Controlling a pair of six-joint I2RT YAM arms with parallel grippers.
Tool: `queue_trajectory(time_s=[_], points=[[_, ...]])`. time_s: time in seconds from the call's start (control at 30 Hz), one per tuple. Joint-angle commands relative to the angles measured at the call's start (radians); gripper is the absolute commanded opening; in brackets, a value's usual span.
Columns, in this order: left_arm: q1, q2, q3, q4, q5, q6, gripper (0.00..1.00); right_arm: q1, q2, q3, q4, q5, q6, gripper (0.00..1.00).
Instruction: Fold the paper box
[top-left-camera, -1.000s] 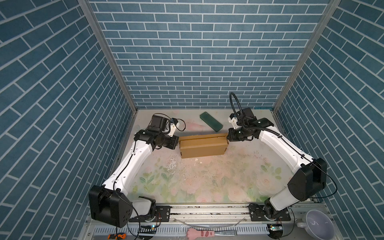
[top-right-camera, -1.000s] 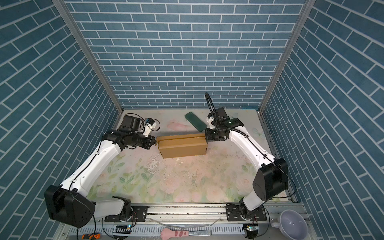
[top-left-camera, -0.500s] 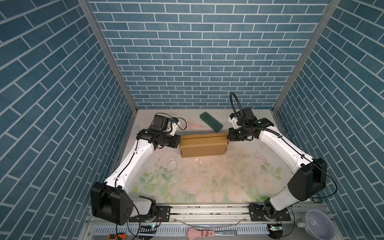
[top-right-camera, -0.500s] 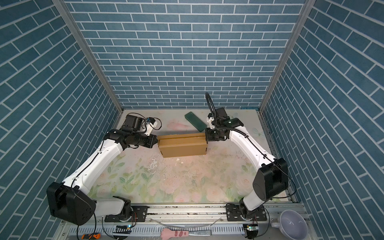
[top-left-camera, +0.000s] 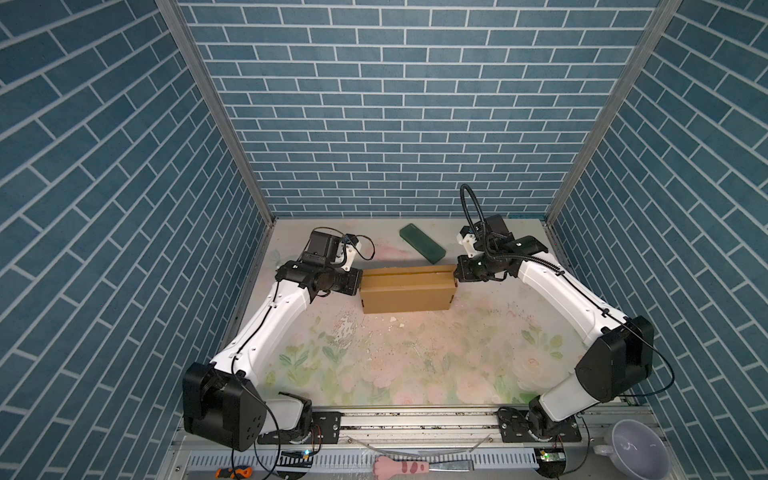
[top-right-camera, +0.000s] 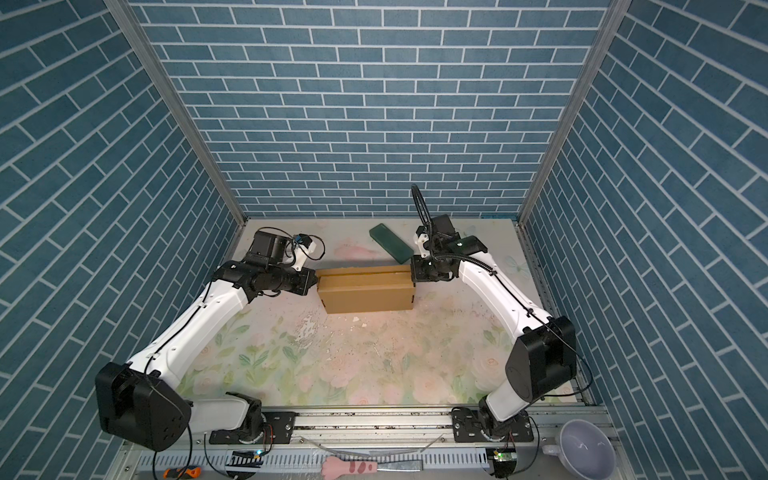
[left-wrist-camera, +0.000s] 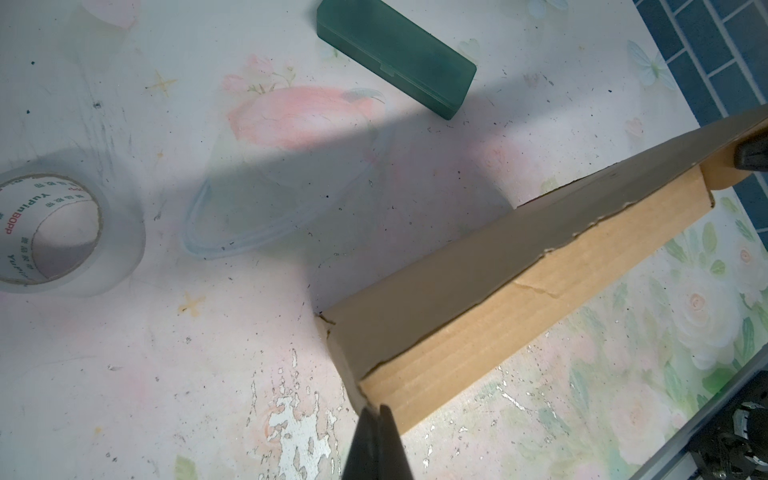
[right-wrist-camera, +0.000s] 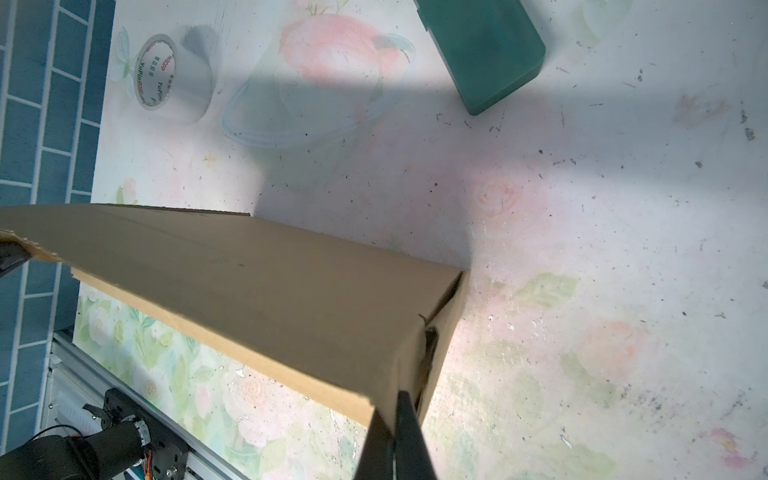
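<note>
Cardboard: paper box (top-left-camera: 405, 293), folded.
Left gripper (left-wrist-camera: 377, 411): closed, braces its left end.
Right gripper (right-wrist-camera: 392, 405): closed, presses opposite end, likely steadying.

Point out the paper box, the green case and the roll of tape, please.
paper box (top-left-camera: 405, 299): in a top view, on its near side wall.
green case (top-left-camera: 422, 248): in a top view, on its lid.
roll of tape (left-wrist-camera: 124, 249): left wrist view, on its clear outer side.

Folded brown corrugated cardboard box (top-left-camera: 407, 293) lying near the far edge of floral-print table (top-left-camera: 415, 374), flanked by left gripper (top-left-camera: 358, 281) and right gripper (top-left-camera: 457, 275), one at each end. Just behind, dark green flat rectangular block (top-left-camera: 422, 248).
</note>
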Motion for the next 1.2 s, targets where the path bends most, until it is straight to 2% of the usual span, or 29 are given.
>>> queue_trajectory(time_s=[0.0,0.23,0.47,0.6,0.73,1.17], points=[[-0.02,-0.009,0.006,0.0,0.04,-0.011,0.0,0.007,0.006,-0.013,0.012,-0.037,0.006,0.0],[-0.027,0.015,0.017,-0.019,0.029,0.013,0.0,0.007,0.005,-0.016,0.017,-0.036,0.007,0.0],[-0.027,0.002,0.015,0.007,0.042,-0.052,0.0,0.007,0.004,-0.014,0.01,-0.034,0.002,0.0],[-0.027,-0.001,0.043,-0.06,-0.028,-0.022,0.12,0.007,0.004,-0.011,0.01,-0.033,0.001,0.0],[-0.026,-0.001,0.04,-0.103,-0.06,0.003,0.18,0.008,0.008,-0.009,0.014,-0.036,0.003,0.0],[-0.026,0.036,0.044,-0.113,-0.074,0.015,0.14,0.007,0.01,-0.008,0.013,-0.036,0.002,0.0]])
